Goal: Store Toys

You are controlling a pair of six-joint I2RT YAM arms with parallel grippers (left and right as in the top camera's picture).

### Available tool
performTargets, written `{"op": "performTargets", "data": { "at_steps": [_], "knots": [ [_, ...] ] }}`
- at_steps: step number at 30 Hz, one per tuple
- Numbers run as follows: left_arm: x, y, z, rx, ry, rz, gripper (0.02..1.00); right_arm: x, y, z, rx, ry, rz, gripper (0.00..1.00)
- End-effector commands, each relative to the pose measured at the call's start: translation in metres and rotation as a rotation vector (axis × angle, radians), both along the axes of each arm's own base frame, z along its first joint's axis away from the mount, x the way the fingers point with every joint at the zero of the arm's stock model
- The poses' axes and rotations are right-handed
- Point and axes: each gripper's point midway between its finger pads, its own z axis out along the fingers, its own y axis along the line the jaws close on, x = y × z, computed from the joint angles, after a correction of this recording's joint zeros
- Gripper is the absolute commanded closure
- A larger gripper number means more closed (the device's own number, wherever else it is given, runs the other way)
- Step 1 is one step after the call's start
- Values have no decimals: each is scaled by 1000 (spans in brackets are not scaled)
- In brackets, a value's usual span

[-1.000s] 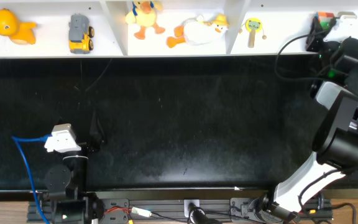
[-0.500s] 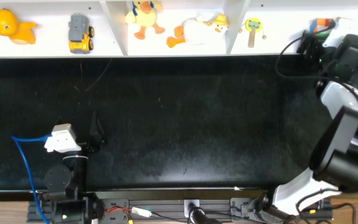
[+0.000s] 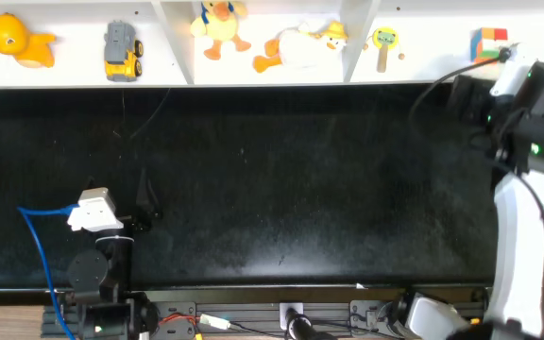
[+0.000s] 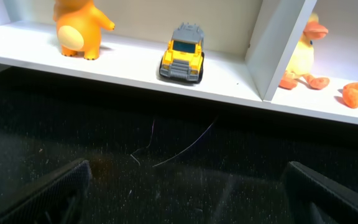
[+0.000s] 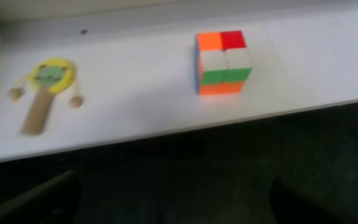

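A multicoloured cube (image 3: 489, 42) (image 5: 224, 62) stands in the far-right bay of the white shelf (image 3: 423, 71). My right gripper (image 3: 466, 92) (image 5: 173, 211) hangs just in front of that bay over the black mat, open and holding nothing. A green-and-yellow rattle drum (image 3: 383, 44) (image 5: 45, 93) lies to the cube's left. My left gripper (image 3: 144, 200) (image 4: 185, 205) rests low over the mat at the near left, open and empty, facing a yellow toy truck (image 4: 182, 53) (image 3: 121, 52) and an orange toy figure on the shelf.
A yellow plush duck (image 3: 220, 26) and a white plush duck (image 3: 300, 45) fill the middle bay, between upright dividers (image 4: 275, 46). The black mat (image 3: 300, 189) spreads from the shelf to the near edge. A blue cable (image 3: 41, 227) loops by the left arm's base.
My right gripper has drawn back from the far-right bay toward the mat, leaving the cube standing free on the shelf. The left arm has stayed still.
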Motion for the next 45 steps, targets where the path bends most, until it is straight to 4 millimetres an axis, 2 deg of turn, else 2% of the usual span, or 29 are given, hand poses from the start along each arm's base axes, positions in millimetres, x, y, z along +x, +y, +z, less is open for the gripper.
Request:
{"op": "performTargets", "data": {
  "at_steps": [1, 8, 13, 17, 29, 35, 39, 45],
  "knots": [
    [0, 0, -1, -5, -8, 5, 20, -26, 41, 40, -78, -69, 143, 7],
    [0, 0, -1, -5, -8, 5, 23, -84, 98, 69, -39, -109, 304, 7],
    [0, 0, -1, -5, -8, 5, 20, -114, 109, 91, -21, -185, 325, 3],
    [0, 0, -1, -5, -8, 5, 23, -122, 110, 100, -31, -220, 324, 3],
    [0, 0, -1, -5, -8, 5, 20, -122, 110, 99, -30, -216, 324, 7],
    [0, 0, -1, -5, -8, 5, 20, -130, 107, 86, -35, -170, 309, 5],
    [0, 0, -1, -5, -8, 5, 20, -134, 106, 72, -23, -210, 287, 7],
    [0, 0, -1, -5, -8, 5, 20, -140, 111, 35, 70, -345, 235, 5]
  ]
}}
